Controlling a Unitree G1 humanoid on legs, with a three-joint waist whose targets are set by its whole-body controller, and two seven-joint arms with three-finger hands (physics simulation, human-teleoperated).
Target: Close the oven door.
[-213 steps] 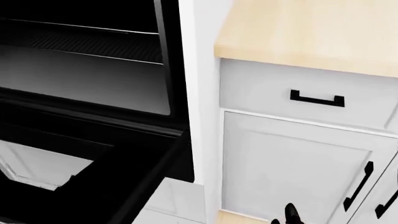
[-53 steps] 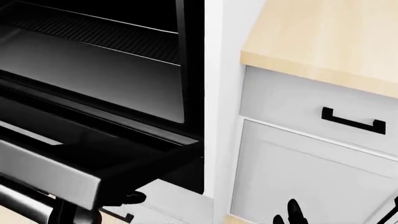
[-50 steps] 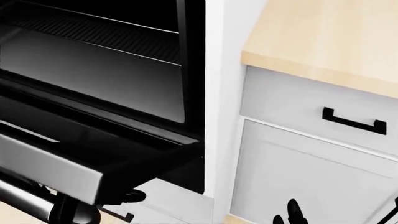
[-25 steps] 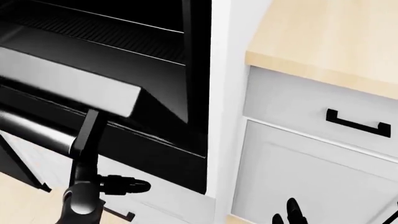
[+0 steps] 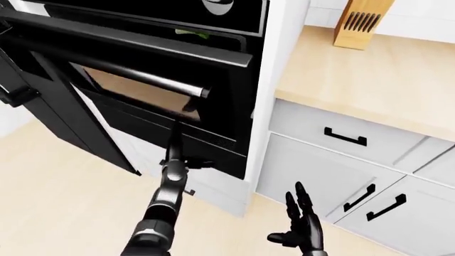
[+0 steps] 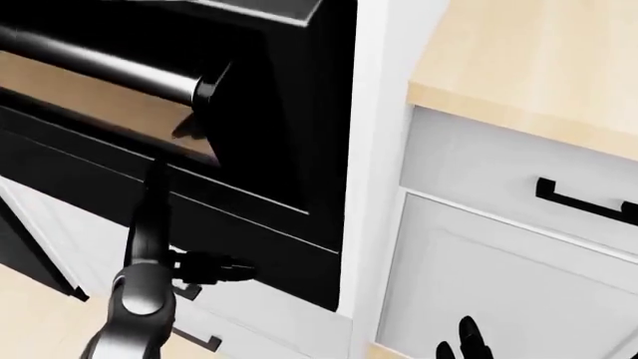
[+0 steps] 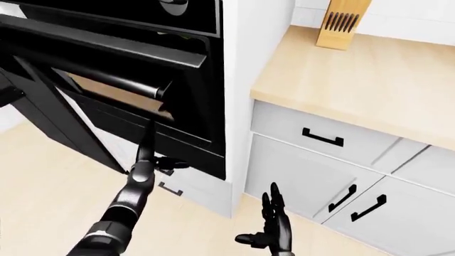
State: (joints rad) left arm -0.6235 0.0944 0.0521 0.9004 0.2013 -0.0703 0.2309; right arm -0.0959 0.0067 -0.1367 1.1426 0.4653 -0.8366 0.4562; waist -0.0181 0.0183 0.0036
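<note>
- One oven door (image 5: 142,101): black, with one bar handle (image 5: 145,78) across its upper edge. It occupies the upper left of the left-eye view, tilted outward at the top and nearly raised, not flush with the oven frame.
- One left hand (image 7: 144,140): raised on its arm from the lower left, reaching up against the lower face of the door, beneath the handle. The finger spread cannot be told; no grasp on the handle is visible.
- One right hand (image 5: 302,224): low in the left-eye view, fingers spread upward and apart, holding nothing, well apart from the door.
- One wooden counter (image 5: 369,80): to the right of the oven, separated from it by a white upright panel (image 5: 273,90).
- One knife block (image 5: 359,21): stands on the counter at the top of the view.
- Three black cabinet handles visible below the counter: one on the drawer (image 5: 345,137), two on the cabinet doors (image 5: 375,200).
- One dark panel (image 5: 53,114): angled outward at the left of the oven, beside the left arm.
- One knob (image 5: 218,5): partly visible on the control strip above the door.
</note>
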